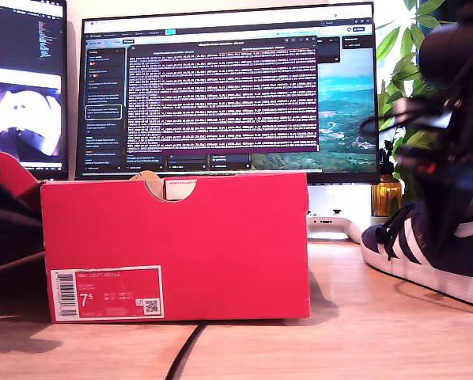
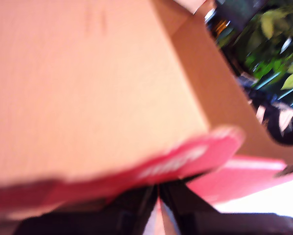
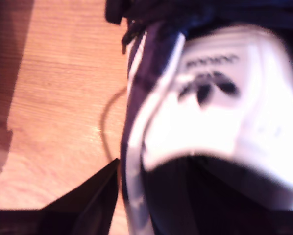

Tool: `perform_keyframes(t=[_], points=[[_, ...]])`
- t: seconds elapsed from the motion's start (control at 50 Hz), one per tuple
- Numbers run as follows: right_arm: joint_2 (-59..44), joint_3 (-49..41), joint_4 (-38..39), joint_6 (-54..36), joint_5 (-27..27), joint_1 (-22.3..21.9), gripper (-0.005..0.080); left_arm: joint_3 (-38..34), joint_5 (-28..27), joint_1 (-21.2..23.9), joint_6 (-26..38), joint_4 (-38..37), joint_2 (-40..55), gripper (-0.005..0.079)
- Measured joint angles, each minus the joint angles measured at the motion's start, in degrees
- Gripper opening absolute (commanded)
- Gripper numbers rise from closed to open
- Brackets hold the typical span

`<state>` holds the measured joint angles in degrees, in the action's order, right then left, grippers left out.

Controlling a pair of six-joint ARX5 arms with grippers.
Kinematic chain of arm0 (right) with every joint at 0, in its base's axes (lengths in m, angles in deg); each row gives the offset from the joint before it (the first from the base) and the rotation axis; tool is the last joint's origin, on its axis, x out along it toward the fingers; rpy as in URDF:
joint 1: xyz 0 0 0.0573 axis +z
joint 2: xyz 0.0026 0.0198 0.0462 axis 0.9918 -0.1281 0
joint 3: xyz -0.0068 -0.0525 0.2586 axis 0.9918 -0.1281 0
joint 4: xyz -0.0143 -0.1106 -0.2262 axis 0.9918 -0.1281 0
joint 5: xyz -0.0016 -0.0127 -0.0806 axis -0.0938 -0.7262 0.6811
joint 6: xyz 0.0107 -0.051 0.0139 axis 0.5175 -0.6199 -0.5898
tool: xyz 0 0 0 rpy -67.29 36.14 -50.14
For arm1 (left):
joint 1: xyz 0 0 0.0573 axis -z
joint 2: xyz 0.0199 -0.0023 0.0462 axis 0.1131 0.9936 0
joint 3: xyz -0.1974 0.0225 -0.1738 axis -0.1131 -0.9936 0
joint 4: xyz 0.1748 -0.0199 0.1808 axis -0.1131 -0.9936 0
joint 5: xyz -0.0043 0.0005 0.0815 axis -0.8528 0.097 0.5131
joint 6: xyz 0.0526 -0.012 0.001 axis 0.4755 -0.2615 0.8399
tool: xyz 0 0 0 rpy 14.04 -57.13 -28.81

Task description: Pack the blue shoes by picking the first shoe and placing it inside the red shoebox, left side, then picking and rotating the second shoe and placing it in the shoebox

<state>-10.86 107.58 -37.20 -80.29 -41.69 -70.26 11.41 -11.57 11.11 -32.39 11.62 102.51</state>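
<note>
Red shoebox (image 1: 221, 245) standing upright on the wooden tabletop, centre of the exterior view. Bright red cardboard; semicircular notch cut in its top edge; white barcode label reading "7.5" low on the near face, toward the exterior view's left. In the first wrist view, plain brown cardboard interior (image 2: 87, 88) wide open, red rim along the edge, blurred.

Blue shoe (image 1: 426, 253) at the exterior view's right edge, well apart from the box, toe pointing toward it. Navy upper, white side stripes, white sole, dark laces; heel down, cut off by the frame. In the second wrist view, white tongue with dark trefoil logo (image 3: 210, 88), blurred.
</note>
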Motion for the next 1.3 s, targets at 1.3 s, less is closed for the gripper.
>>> perform_keyframes(t=[1.3], points=[[-2.58, 29.7, -9.66, 15.3, -8.02, 16.87, -0.0013, 0.02, -0.46, 0.0, -0.02, 2.27, 0.0, -0.002]])
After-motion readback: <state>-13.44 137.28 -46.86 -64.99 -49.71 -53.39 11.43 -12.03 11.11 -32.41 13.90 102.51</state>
